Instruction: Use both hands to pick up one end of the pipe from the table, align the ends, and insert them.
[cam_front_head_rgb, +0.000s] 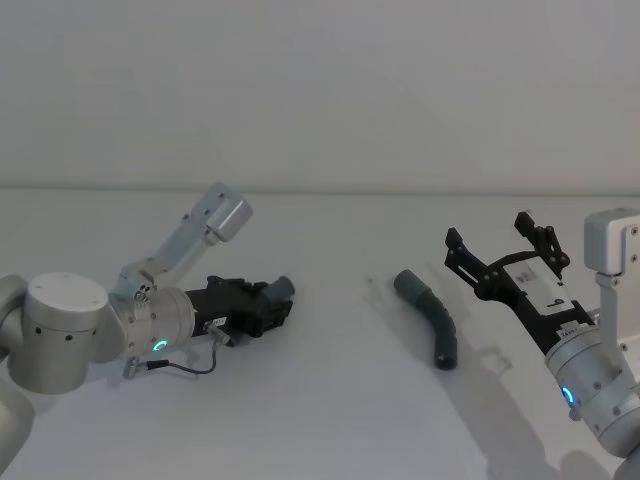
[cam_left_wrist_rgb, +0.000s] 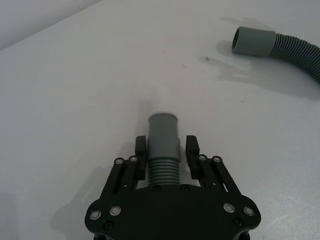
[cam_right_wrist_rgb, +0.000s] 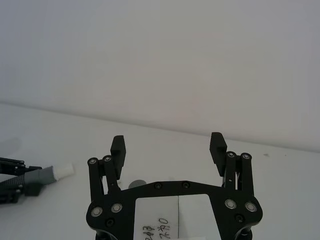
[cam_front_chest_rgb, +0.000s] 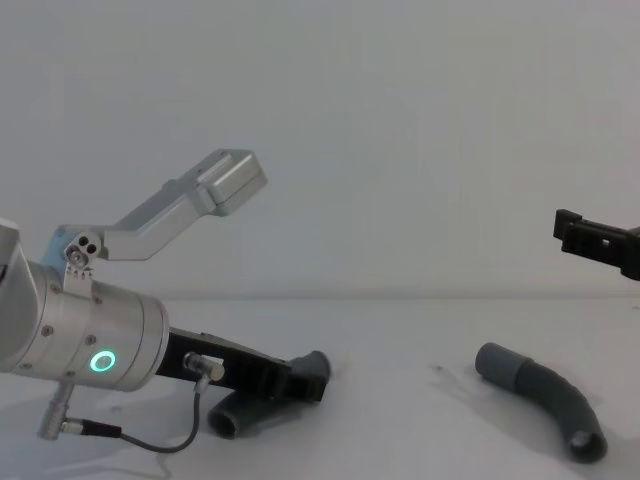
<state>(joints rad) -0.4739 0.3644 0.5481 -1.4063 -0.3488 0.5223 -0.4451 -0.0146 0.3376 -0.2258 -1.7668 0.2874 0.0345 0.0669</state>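
My left gripper (cam_front_head_rgb: 272, 303) lies low over the table (cam_front_head_rgb: 330, 420) at the left, half open and closing around one dark grey ribbed pipe piece (cam_left_wrist_rgb: 164, 137) just behind its narrow cuff. That cuff's grey tip (cam_right_wrist_rgb: 63, 171) points toward the middle. The piece's open ribbed end (cam_front_chest_rgb: 233, 417) touches the table under the gripper. The other curved pipe piece (cam_front_head_rgb: 432, 318) lies loose at centre right, its wide grey sleeve end (cam_front_head_rgb: 408, 284) facing left. My right gripper (cam_front_head_rgb: 490, 238) hangs open above the table, right of that piece and apart from it, with nothing between its fingers (cam_right_wrist_rgb: 117, 146).
A thin black cable (cam_front_head_rgb: 195, 366) loops from the left wrist onto the table. A pale wall (cam_front_head_rgb: 320, 90) stands behind the table's far edge. Open surface lies between the two pipe pieces and in front of them.
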